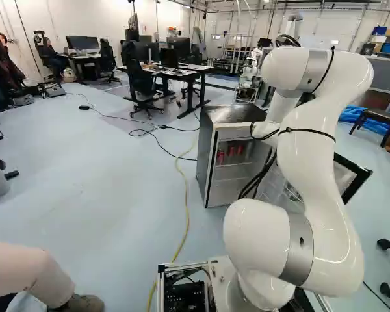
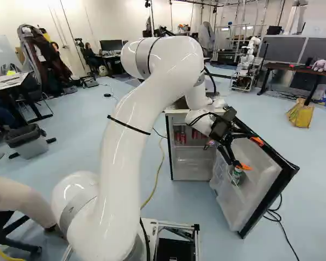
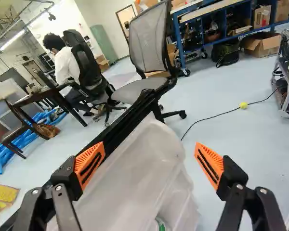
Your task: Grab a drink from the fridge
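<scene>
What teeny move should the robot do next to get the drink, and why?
I'd ease the open tool down a little toward the green-and-white drink, keeping the drink between the fingers. The orange pads stand wide apart and grip nothing yet, and the drink seems to sit lower, in a shelf of the open fridge door.

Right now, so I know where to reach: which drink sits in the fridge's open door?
The green-and-white drink; the red cans are inside the fridge.
</scene>
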Motion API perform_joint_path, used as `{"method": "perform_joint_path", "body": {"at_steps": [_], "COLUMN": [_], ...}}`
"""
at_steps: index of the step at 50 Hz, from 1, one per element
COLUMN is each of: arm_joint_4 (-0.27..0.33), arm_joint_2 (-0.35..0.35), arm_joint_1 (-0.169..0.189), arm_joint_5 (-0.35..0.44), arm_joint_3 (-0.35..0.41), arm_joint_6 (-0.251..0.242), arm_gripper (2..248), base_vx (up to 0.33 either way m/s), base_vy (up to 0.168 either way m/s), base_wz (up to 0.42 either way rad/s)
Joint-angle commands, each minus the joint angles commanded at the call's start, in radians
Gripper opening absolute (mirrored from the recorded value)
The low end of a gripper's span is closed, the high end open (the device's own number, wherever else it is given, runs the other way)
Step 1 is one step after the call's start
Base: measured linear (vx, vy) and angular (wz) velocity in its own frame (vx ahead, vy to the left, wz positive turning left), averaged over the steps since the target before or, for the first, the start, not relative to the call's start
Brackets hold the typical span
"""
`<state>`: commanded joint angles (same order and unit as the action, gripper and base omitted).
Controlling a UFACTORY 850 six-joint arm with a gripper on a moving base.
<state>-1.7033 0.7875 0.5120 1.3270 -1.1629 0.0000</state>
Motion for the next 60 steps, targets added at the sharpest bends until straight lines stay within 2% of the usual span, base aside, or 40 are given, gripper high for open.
{"method": "perform_joint_path", "body": {"at_steps": [14, 24, 35, 60], "arm_joint_4": [0.005, 0.051, 0.147, 0.408], "arm_joint_2": [-0.015, -0.049, -0.090, -0.191], "arm_joint_1": [-0.004, -0.017, -0.033, -0.066], "arm_joint_5": [0.000, 0.000, 0.000, 0.000], "arm_joint_3": [0.030, 0.099, 0.179, 0.362], "arm_joint_6": [0.000, 0.000, 0.000, 0.000], "arm_gripper": [247, 247, 247, 247], "base_vx": [0.000, 0.000, 0.000, 0.000], "base_vy": [0.000, 0.000, 0.000, 0.000], "base_wz": [0.000, 0.000, 0.000, 0.000]}}
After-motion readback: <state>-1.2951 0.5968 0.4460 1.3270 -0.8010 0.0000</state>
